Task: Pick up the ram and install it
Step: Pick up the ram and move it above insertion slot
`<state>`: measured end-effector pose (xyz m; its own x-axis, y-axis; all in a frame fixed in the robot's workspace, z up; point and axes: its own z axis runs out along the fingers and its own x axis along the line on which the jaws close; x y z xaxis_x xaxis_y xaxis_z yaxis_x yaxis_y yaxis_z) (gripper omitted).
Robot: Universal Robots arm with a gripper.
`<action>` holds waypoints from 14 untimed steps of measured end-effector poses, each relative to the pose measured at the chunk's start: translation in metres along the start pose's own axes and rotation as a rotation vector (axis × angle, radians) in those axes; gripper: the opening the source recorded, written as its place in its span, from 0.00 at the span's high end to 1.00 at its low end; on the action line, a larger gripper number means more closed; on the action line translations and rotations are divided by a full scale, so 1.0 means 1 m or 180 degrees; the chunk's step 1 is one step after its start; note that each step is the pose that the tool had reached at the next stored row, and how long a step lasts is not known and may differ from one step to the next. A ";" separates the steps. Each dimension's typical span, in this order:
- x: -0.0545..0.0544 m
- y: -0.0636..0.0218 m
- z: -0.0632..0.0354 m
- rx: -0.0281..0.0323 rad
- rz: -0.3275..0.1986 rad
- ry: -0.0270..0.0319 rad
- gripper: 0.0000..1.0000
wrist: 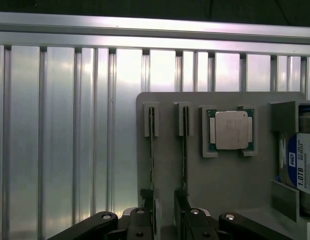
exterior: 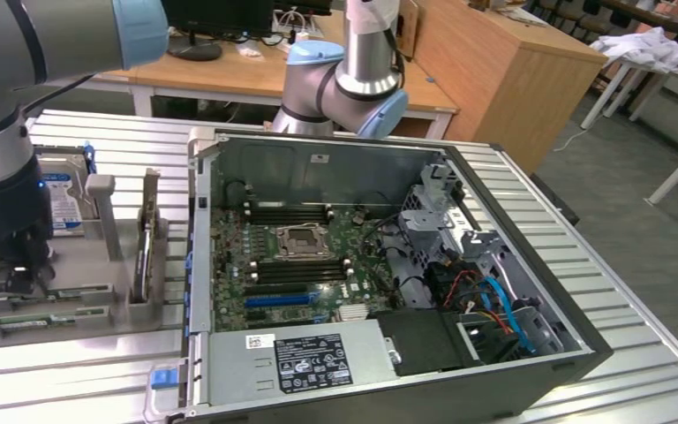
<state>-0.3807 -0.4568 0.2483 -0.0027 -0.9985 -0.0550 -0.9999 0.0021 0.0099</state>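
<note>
The ribbed metal worktop (exterior: 621, 291) carries everything. On it, well apart from the fingers toward the exterior view's right, lies the open computer case (exterior: 315, 134). Inside it is the motherboard (exterior: 304, 265) with an uncovered CPU socket (exterior: 304, 238), dark memory slots on either side of the socket that look unfilled, a power supply (exterior: 304, 358), and loose blue and orange cables.

The arm (exterior: 3, 132) reaches down at the exterior view's left over a grey fixture plate (wrist: 220, 180), which acts as the parts tray. Farthest to one side of the fingers, a silver hard drive (wrist: 305, 165) with a blue label stands in its bracket. Nearer the fingers on that side, the square silver CPU (wrist: 231, 130) sits flat in its own pocket.

Nearest the fingers are two ram sticks, each standing on edge in its own narrow slot, parallel and just beside one another: one ram stick (wrist: 151, 150) and the other ram stick (wrist: 185, 150). Their long axes run straight out ahead of the fingers, and their near ends lie directly under the fingers.

The fingers (wrist: 181, 210) are part open with nothing between them, hovering low over those near ends. The gap sits roughly over the strip of plate between the two sticks, so I cannot tell which stick they are lined up on. Neither stick has been lifted, and both rest in their slots.
</note>
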 end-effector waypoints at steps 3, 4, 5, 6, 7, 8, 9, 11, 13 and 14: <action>0.002 0.0000 -0.0001 0.0000 0.0000 0.0000 0.69; 0.002 0.0000 -0.0001 0.0000 0.0000 0.0000 0.69; 0.002 0.0000 -0.0001 0.0000 0.0000 0.0000 0.69; 0.002 0.0000 -0.0001 0.0000 0.0001 0.0000 0.69; 0.002 0.0000 -0.0001 0.0000 0.0001 0.0000 0.69; 0.002 0.0000 -0.0001 0.0000 0.0000 0.0000 0.69; 0.002 0.0000 0.0001 0.0000 0.0000 0.0000 0.69; 0.003 0.0000 0.0021 0.0000 0.0000 0.0000 0.69; 0.003 0.0000 0.0044 0.0000 0.0000 0.0000 0.69; 0.004 0.0000 0.0055 0.0000 0.0000 0.0000 0.69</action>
<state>-0.3807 -0.4601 0.2426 -0.0028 -0.9985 -0.0550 -0.9999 0.0022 0.0100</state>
